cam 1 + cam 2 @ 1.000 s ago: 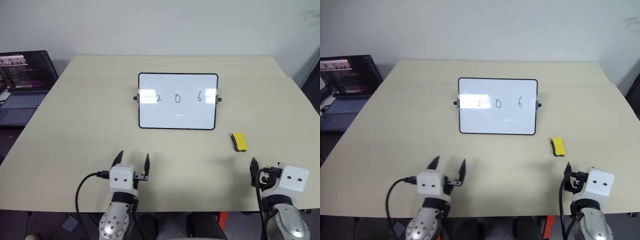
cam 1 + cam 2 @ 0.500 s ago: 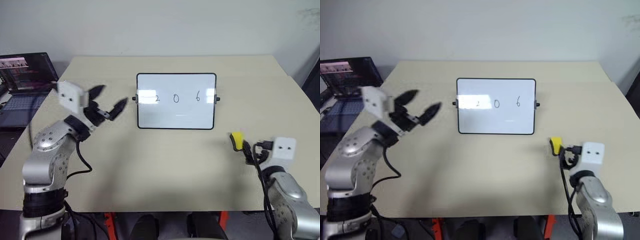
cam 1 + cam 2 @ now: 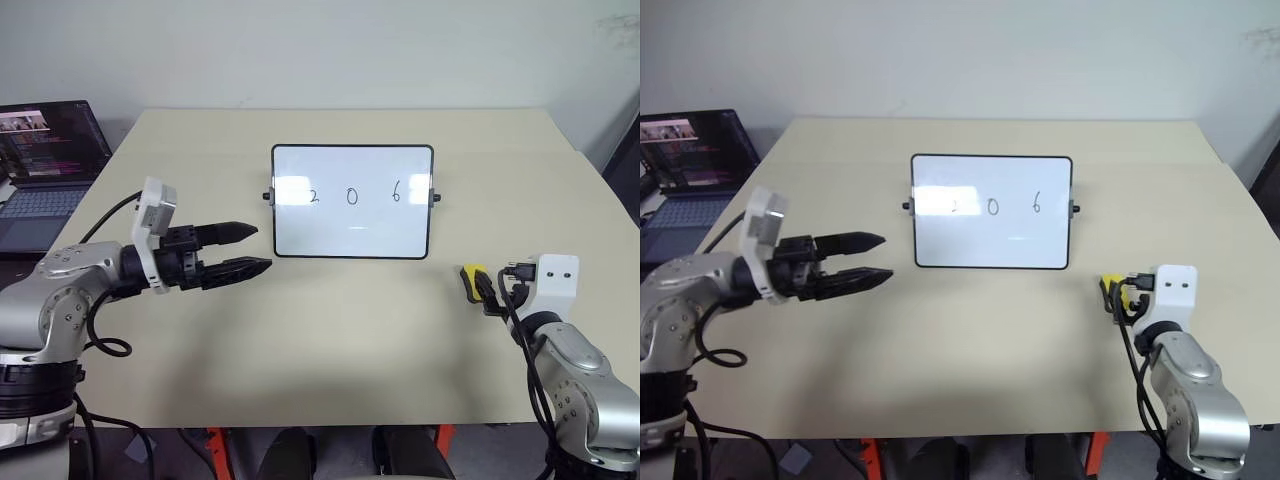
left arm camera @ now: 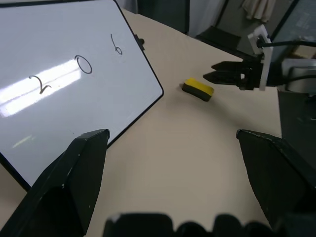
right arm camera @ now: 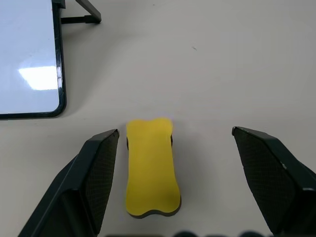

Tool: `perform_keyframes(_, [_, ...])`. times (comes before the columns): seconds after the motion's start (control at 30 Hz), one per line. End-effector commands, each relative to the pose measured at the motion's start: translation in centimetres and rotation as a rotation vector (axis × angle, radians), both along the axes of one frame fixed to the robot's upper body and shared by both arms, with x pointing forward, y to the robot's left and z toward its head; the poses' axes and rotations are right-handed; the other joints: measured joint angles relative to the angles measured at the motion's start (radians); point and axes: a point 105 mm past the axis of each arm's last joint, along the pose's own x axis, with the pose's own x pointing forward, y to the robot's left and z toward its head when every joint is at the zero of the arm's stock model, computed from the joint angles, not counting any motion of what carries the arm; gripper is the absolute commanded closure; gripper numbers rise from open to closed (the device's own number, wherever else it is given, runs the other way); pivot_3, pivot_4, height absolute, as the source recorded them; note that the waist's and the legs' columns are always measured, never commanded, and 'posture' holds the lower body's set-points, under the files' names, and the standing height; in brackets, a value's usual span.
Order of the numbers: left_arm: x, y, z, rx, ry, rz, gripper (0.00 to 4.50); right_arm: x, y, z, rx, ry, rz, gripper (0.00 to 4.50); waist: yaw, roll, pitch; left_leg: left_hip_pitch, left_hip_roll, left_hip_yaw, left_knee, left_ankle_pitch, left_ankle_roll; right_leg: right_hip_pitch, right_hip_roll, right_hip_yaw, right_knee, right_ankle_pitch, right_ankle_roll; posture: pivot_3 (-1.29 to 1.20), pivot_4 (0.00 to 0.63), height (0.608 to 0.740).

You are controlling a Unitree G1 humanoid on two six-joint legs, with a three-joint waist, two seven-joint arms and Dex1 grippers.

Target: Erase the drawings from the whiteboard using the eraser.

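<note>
The eraser (image 5: 150, 168) lies flat on the table (image 3: 330, 330), yellow face up, right of and nearer than the whiteboard (image 3: 352, 202), with its long axis running near to far, in line with the right gripper (image 5: 173, 177), whose fingers stand wide apart on either side of it without touching it. The board stands tilted back at mid-table, its long side running left to right, and reads "2 0 6" (image 3: 352, 195). The left gripper (image 3: 250, 250) hovers left of the board, fingers open and pointing right, holding nothing.
</note>
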Motion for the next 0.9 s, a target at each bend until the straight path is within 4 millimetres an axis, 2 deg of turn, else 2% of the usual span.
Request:
perform_keyframes(0.03, [0.1, 0.6, 1.1, 0.027, -0.049, -0.024, 0.0, 0.2, 0.3, 1.0, -0.013, -0.026, 0.015, 0.53, 0.0, 0.0, 0.0, 0.0, 0.0, 0.0, 0.0, 0.0, 0.0, 0.0, 0.0, 0.0, 0.0, 0.0, 0.0, 0.0, 0.15, 0.74])
perform_keyframes(0.33, [0.6, 1.0, 1.7, 0.064, -0.111, -0.039, 0.0, 0.9, 0.9, 1.1, -0.001, -0.027, 0.026, 0.53, 0.0, 0.0, 0.0, -0.001, 0.0, 0.001, 0.0, -0.001, 0.001, -0.001, 0.0, 0.001, -0.001, 0.0, 0.0, 0.0, 0.15, 0.74])
perform_keyframes(0.9, [1.8, 0.9, 2.6, 0.056, -0.181, -0.041, 0.0, 1.5, 0.5, 0.9, 0.005, -0.035, -0.007, 0.53, 0.0, 0.0, 0.0, -0.001, 0.0, 0.002, 0.0, -0.001, 0.001, -0.001, 0.0, 0.002, 0.0, 0.0, 0.0, 0.0, 0.15, 0.74])
